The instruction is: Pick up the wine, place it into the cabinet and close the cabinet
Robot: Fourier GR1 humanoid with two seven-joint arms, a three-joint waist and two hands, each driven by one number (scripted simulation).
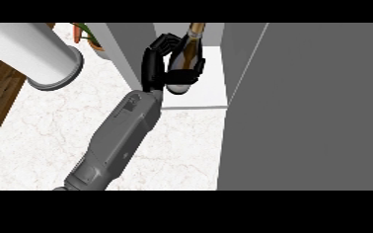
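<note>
The wine bottle [191, 49] is dark with a gold neck and leans slightly, its base just above the white shelf [209, 92] of the open cabinet. My left hand [154, 64] comes up from the lower left on a grey forearm. It is shut on the bottle, fingers curled round its lower body and hiding part of it. The bottle's top runs out of view at the upper edge. My right hand shows nowhere.
The grey cabinet door [306, 108] stands open and fills the right side. A grey side wall [124, 49] stands left of the shelf. A white cylinder [44, 59] and a potted plant [91, 37] sit on the marble counter [44, 128] at the upper left.
</note>
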